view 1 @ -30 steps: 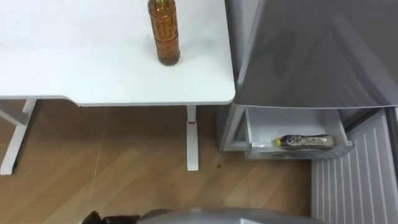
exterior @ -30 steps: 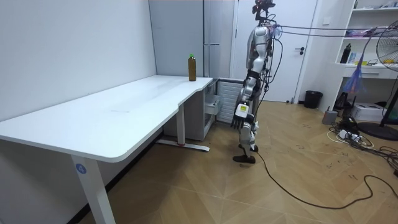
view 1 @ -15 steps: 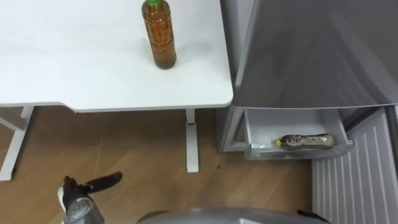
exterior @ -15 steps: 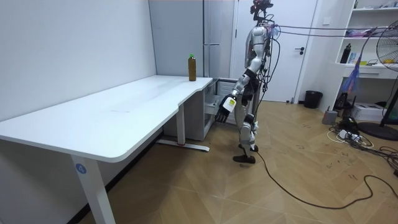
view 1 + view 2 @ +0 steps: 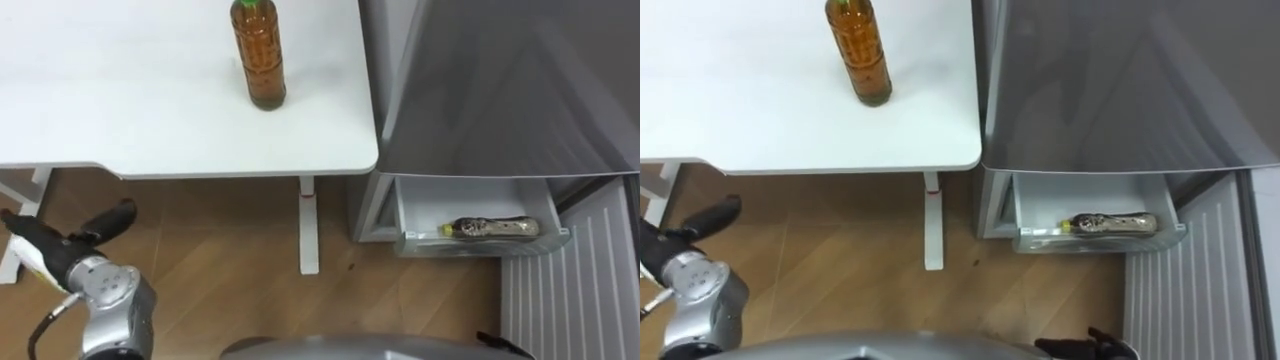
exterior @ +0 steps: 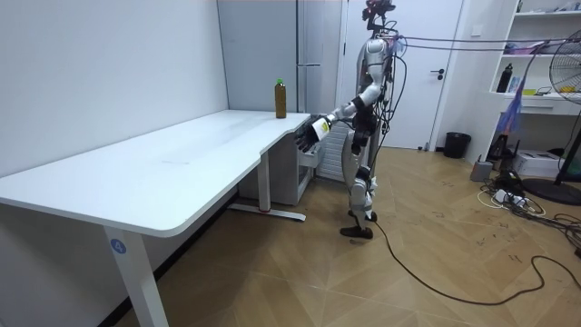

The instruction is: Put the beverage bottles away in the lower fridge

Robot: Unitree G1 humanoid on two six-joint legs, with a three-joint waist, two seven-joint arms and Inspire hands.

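A brown tea bottle (image 5: 259, 55) with a green cap stands upright near the white table's (image 5: 120, 120) right end, also seen in the room view as the tea bottle (image 6: 280, 98). A second bottle (image 5: 490, 228) lies on its side in the fridge's pulled-out lower drawer (image 5: 470, 200). My left hand (image 5: 42, 248) is raised at the lower left, open and holding nothing, below the table's front edge and well short of the upright bottle. It is stretched toward the table's corner as the left hand (image 6: 305, 137). Dark fingers of my right hand (image 5: 1090, 345) peek in at the bottom edge.
The grey fridge (image 5: 500, 90) stands right beside the table, its lower door (image 5: 570, 280) swung open at the right. A white table leg (image 5: 309, 225) stands on the wooden floor (image 5: 220, 260) under the table's front edge. I stand facing the fridge and the table's end.
My left arm has swung up and forward from beside my leg to table height. In the eye view the hand came in at the bottom left and rose.
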